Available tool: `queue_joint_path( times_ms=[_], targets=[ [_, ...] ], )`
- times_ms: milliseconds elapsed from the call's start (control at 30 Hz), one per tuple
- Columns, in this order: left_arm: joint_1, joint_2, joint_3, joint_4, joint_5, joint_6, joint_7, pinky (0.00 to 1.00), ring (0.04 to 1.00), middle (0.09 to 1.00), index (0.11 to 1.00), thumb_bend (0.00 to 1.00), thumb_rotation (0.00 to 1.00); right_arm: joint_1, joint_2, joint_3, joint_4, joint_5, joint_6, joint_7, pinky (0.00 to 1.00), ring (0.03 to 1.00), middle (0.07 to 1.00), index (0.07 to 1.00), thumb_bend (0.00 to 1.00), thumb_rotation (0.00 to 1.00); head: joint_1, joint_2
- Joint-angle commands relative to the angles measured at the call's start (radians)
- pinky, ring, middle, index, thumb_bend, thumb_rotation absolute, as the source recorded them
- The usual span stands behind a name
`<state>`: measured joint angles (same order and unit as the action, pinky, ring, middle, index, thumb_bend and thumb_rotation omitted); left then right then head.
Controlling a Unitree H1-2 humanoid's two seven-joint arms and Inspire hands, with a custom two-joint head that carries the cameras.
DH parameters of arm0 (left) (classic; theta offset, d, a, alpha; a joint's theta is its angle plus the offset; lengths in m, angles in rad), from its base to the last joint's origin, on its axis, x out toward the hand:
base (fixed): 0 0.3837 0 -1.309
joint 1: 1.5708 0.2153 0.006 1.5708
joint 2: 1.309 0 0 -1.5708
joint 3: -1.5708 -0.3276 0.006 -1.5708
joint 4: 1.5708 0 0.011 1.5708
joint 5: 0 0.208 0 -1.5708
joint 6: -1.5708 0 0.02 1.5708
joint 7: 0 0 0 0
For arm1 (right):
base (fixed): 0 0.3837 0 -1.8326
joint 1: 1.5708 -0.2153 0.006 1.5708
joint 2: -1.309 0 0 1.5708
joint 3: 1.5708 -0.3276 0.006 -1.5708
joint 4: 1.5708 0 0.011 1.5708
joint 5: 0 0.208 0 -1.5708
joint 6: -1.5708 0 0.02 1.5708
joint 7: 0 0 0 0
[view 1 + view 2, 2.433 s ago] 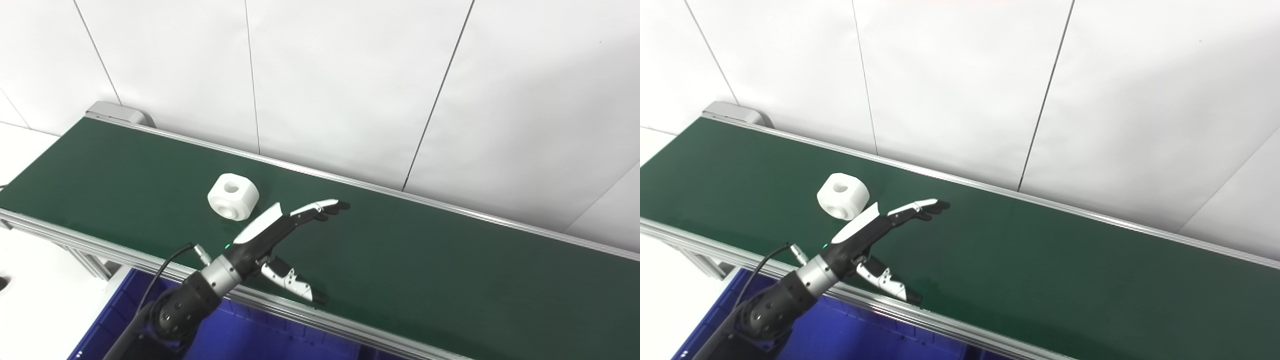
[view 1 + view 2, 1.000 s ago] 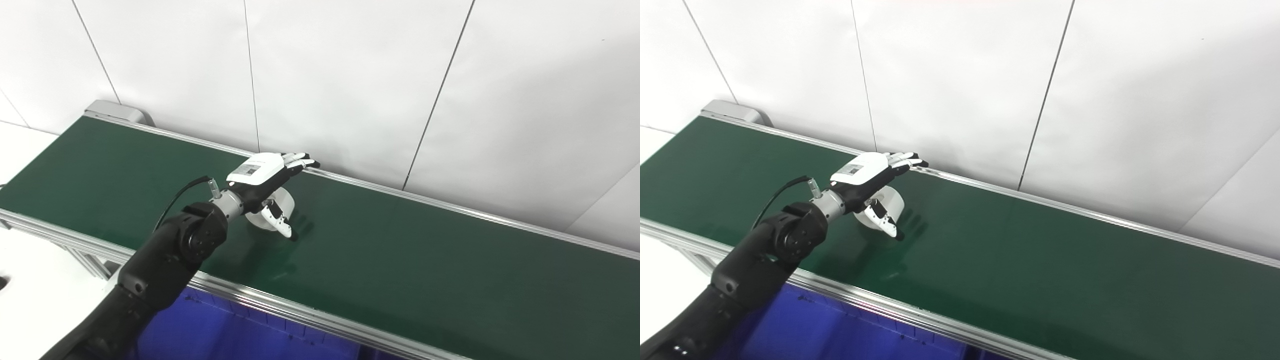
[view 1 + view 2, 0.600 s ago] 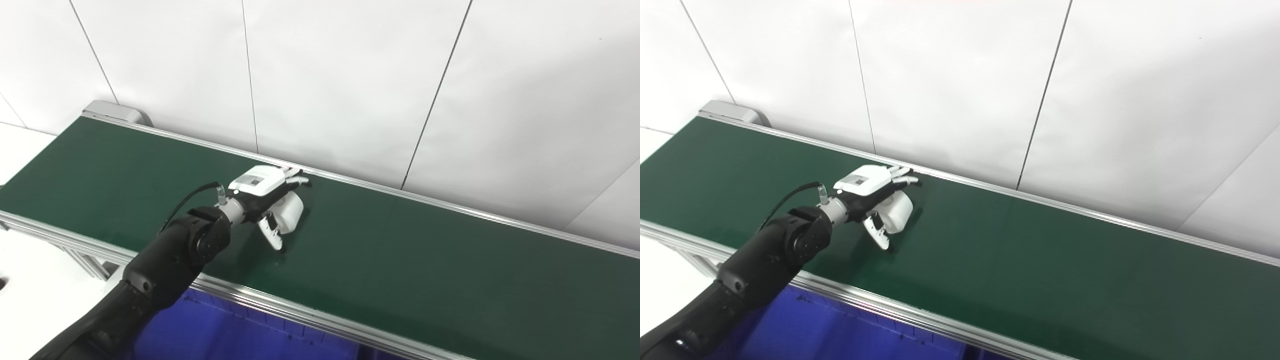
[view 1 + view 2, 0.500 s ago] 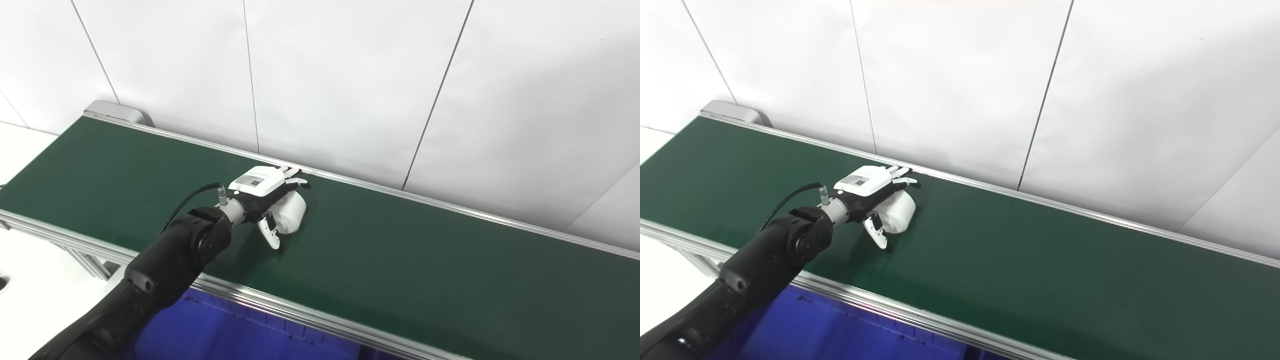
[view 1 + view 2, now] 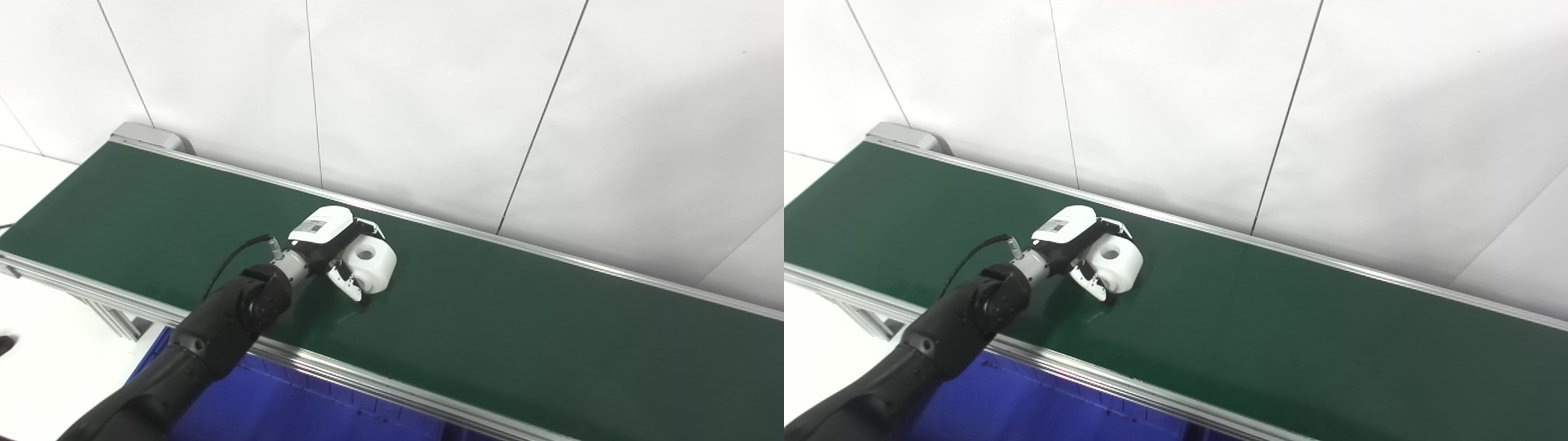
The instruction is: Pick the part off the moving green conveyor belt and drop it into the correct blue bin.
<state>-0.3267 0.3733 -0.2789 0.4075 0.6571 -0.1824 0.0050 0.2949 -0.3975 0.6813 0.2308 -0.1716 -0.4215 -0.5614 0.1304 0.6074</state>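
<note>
White wall panels back the green belt point(image 5: 527, 318), where the left hand point(image 5: 334, 245) curls around the white part point(image 5: 370, 264), seemingly gripping it. Best squeeze firmly, lift straight up, then carry toward the blue bin point(image 5: 294, 410).

Bright even light, sharp focus, soft shadows, no glare

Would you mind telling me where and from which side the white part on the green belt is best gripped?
Grip the white part across its rounded outer sides, coming from its left, as the left hand does. Its holed face points up and right, leaving the curved flanks free for fingers behind and thumb in front.
</note>
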Motion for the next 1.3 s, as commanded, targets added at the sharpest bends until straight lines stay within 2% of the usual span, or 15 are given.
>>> queue_joint_path(
  times_ms=[0, 167, 333, 467, 600, 633, 700, 733, 867, 1033, 1167, 1267],
  targets=[
    [-0.001, 0.003, 0.01, 0.0, -0.023, -0.014, 0.013, 0.43, 0.429, 0.506, 0.484, 0.5, 0.0, 0.008, -0.006, -0.01, -0.038, -0.003, -0.048, -0.005, 0.65, 0.736, 0.803, 0.868, 0.8, 0.31, 0.001, 0.001],
    [0.032, -0.006, 0.051, -0.049, -0.089, -0.028, 0.032, 0.45, 0.453, 0.512, 0.467, 0.5, 0.0, 0.012, -0.006, -0.008, -0.047, -0.011, -0.048, -0.01, 0.64, 0.736, 0.805, 0.872, 0.79, 0.32, -0.001, 0.011],
    [0.102, -0.008, 0.117, -0.158, -0.213, -0.066, 0.013, 0.48, 0.485, 0.52, 0.449, 0.5, 0.0, 0.011, -0.009, 0.01, -0.057, -0.029, -0.048, -0.044, 0.64, 0.727, 0.8, 0.87, 0.78, 0.32, -0.02, 0.053],
    [0.159, -0.002, 0.148, -0.242, -0.267, -0.116, 0.006, 0.42, 0.449, 0.523, 0.46, 0.5, 0.0, 0.024, -0.012, 0.008, -0.082, -0.025, -0.048, -0.035, 0.65, 0.733, 0.804, 0.874, 0.78, 0.34, -0.049, 0.094],
    [0.245, 0.004, 0.179, -0.357, -0.32, -0.142, -0.01, 0.44, 0.469, 0.521, 0.452, 0.5, 0.0, 0.041, -0.012, 0.002, -0.113, -0.027, -0.048, -0.021, 0.66, 0.75, 0.816, 0.883, 0.77, 0.36, -0.091, 0.137],
    [0.267, 0.005, 0.186, -0.385, -0.328, -0.141, -0.014, 0.44, 0.469, 0.521, 0.452, 0.5, 0.0, 0.046, -0.011, -0.001, -0.123, -0.028, -0.048, -0.018, 0.66, 0.751, 0.817, 0.883, 0.77, 0.36, -0.112, 0.161],
    [0.305, 0.003, 0.195, -0.425, -0.345, -0.145, -0.022, 0.45, 0.47, 0.524, 0.448, 0.5, 0.0, 0.055, -0.007, -0.009, -0.139, -0.029, -0.048, -0.011, 0.67, 0.752, 0.816, 0.882, 0.77, 0.36, -0.123, 0.173],
    [0.326, 0.002, 0.199, -0.443, -0.357, -0.153, -0.026, 0.43, 0.459, 0.529, 0.452, 0.5, 0.0, 0.061, -0.004, -0.016, -0.15, -0.029, -0.048, -0.005, 0.67, 0.751, 0.815, 0.88, 0.78, 0.36, -0.133, 0.194],
    [0.396, -0.005, 0.205, -0.481, -0.399, -0.19, -0.042, 0.45, 0.467, 0.527, 0.451, 0.5, 0.0, 0.076, 0.007, -0.041, -0.183, -0.039, -0.048, 0.022, 0.68, 0.758, 0.82, 0.881, 0.77, 0.37, -0.155, 0.238],
    [0.473, -0.022, 0.204, -0.475, -0.422, -0.244, -0.044, 0.49, 0.508, 0.513, 0.438, 0.5, 0.0, 0.089, 0.035, -0.081, -0.212, -0.041, -0.048, 0.07, 0.68, 0.757, 0.817, 0.882, 0.76, 0.35, -0.171, 0.259],
    [0.522, -0.037, 0.201, -0.478, -0.414, -0.251, -0.05, 0.47, 0.495, 0.519, 0.44, 0.5, 0.0, 0.105, 0.057, -0.126, -0.23, -0.036, -0.048, 0.124, 0.68, 0.757, 0.816, 0.882, 0.77, 0.36, -0.167, 0.267],
    [0.554, -0.043, 0.198, -0.501, -0.395, -0.223, -0.06, 0.47, 0.493, 0.52, 0.444, 0.5, 0.0, 0.111, 0.069, -0.15, -0.236, -0.033, -0.048, 0.152, 0.68, 0.757, 0.814, 0.881, 0.77, 0.36, -0.156, 0.272]
  ],
)
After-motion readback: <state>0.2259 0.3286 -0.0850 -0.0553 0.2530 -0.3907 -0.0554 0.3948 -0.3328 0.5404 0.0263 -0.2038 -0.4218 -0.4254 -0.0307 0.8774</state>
